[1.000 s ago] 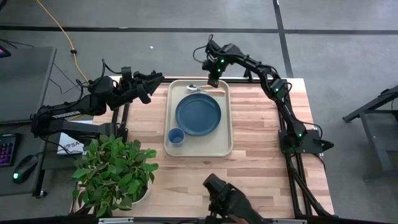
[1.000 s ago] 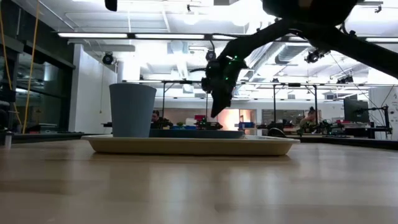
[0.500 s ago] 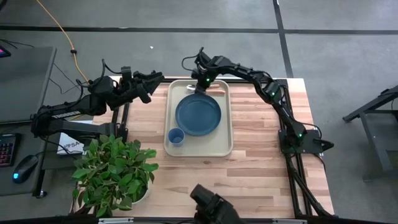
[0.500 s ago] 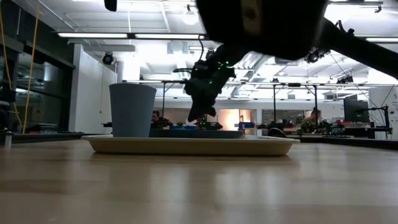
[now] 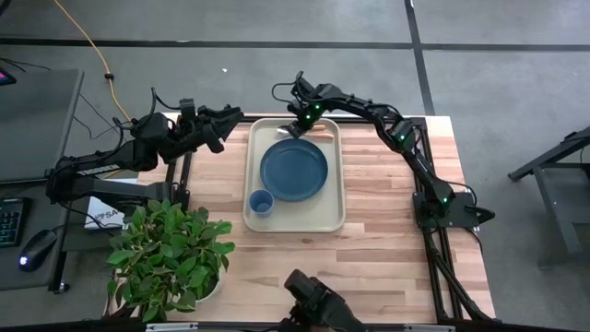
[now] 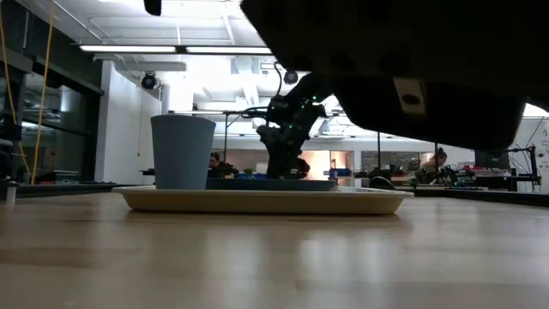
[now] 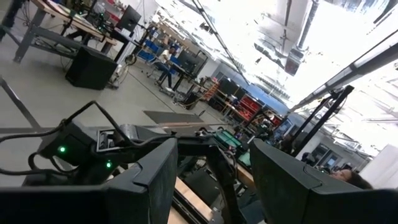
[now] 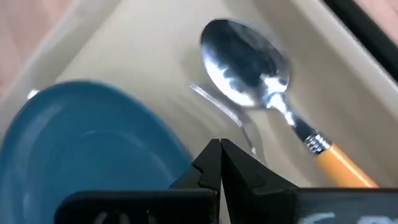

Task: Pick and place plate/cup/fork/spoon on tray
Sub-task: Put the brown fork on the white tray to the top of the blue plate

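Observation:
The beige tray (image 5: pixel 324 214) lies mid-table with the dark-blue plate (image 5: pixel 293 171) and the small blue cup (image 5: pixel 261 202) on it. The spoon (image 8: pixel 245 62) lies on the tray's far strip beyond the plate, silver bowl up, orange handle (image 8: pixel 345 165) toward the table's right. My right gripper (image 5: pixel 297 129) is low over that strip, shut (image 8: pixel 221 160) and empty just above the fork, of which only thin silver tines (image 8: pixel 224 111) show. My left gripper (image 7: pixel 214 180) waits open and empty off the table's far left corner (image 5: pixel 221 124). My right gripper holds nothing between its two shut fingers (image 8: pixel 205 168), which come from above, slanting down. The fingers hide part of the fork. The tine end (image 8: pixel 233 118) sticks out beyond the fingertips beside the spoon's bowl. Whether the tines touch the tray, I cannot tell.
A potted plant (image 5: pixel 171 254) stands at the table's near left corner. A dark object (image 5: pixel 313 300) sits at the near edge and blocks the upper right of the low view (image 6: pixel 403 69). Bare wood (image 5: pixel 387 240) lies right of the tray.
My right gripper has gone toward the table's left edge and down, from above the tray's far right part to low over its far middle part beside the spoon. The dark object at the near edge has shifted left.

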